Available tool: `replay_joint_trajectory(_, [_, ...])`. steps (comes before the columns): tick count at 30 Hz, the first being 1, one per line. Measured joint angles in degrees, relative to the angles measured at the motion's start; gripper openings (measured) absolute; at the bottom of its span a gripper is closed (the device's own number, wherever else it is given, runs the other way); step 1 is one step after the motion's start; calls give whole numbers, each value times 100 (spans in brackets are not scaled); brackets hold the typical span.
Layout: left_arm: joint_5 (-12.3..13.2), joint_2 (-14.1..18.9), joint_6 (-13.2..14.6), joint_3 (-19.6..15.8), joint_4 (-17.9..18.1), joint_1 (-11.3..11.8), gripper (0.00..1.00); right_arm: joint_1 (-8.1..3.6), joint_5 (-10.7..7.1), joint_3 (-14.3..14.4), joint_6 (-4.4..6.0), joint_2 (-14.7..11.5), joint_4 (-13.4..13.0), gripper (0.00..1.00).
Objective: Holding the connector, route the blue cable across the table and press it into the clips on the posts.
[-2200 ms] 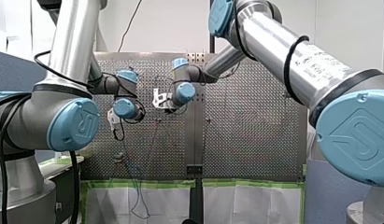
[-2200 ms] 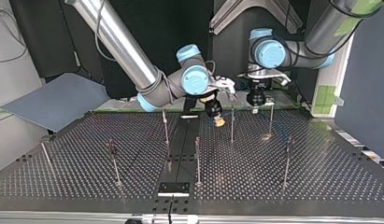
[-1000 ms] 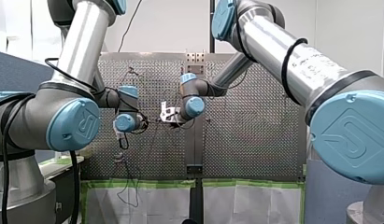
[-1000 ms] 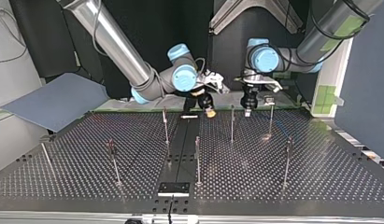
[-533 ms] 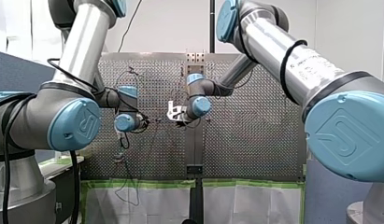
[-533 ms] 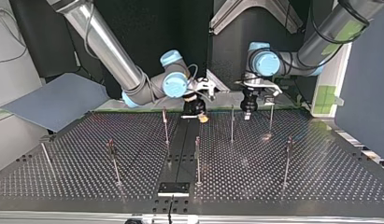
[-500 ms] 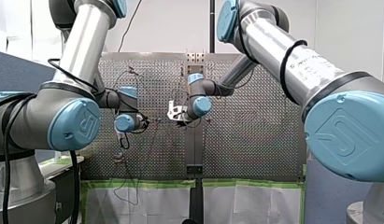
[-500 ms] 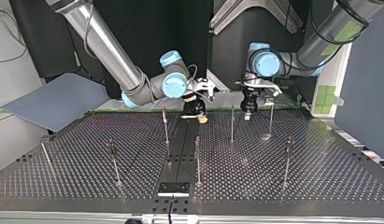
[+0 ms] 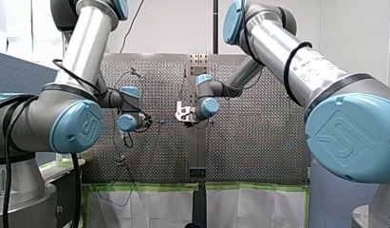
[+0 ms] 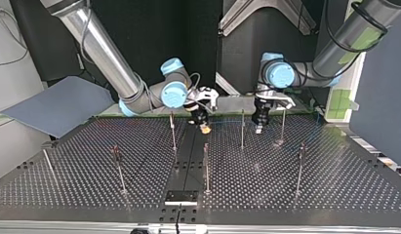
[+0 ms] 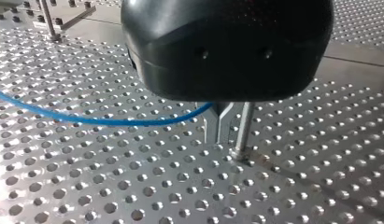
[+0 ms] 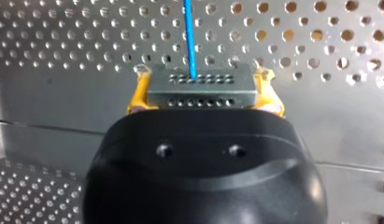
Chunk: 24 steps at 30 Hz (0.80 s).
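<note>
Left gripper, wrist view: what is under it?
The blue cable runs under the left gripper, above the perforated table; a post stands beside. Its body hides the cable's end.

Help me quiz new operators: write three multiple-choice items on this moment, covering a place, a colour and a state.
1. The post nearest my left claw stands: A) beside its fingers B) between its fingers C) far from it.
2. The cable is: A) red B) blue C) green.
3. My right claw is: A) open, empty B) shut on a post C) shut on the connector.
Key: 1A, it rises just beside the metal fingers; 2B, blue in both wrist views; 3C, yellow pads clamp the grey connector.
</note>
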Motion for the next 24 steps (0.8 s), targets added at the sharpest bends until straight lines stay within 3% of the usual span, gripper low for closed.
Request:
replay_joint_trajectory(15, [24, 2, 46, 115, -88, 65, 0, -101, -41, -15, 1, 0, -1, 0])
replay_joint_trajectory(16, [20, 3, 59, 115, -99, 69, 5, -101, -40, -16, 0, 0, -1, 0])
replay_joint_trajectory(17, [3, 3, 85, 115, -120, 77, 17, -101, -40, -16, 1, 0, -1, 0])
replay_joint_trajectory(18, [-16, 3, 109, 115, -140, 83, 17, -102, -40, -15, 0, 0, -2, 0])
replay_joint_trajectory(19, [-40, 4, 137, 114, -164, 88, 30, -101, -41, -16, -1, 0, -1, 0])
replay_joint_trajectory(20, [-77, 4, 177, 112, -199, 91, 51, -102, -42, -16, -1, 0, -1, 0])
replay_joint_trajectory(21, [-110, 3, 211, 111, -230, 92, 51, -102, -43, -16, -1, 0, -1, 0])
replay_joint_trajectory(22, [-144, 4, 247, 110, -263, 91, 66, -102, -44, -16, -1, 0, -1, 0])
replay_joint_trajectory(23, [-189, 4, 294, 110, -312, 90, 88, -102, -44, -16, -1, 0, -1, 0])
replay_joint_trajectory(24, [-224, 4, 329, 109, -346, 87, 88, -103, -45, -15, 0, 0, -1, 0])
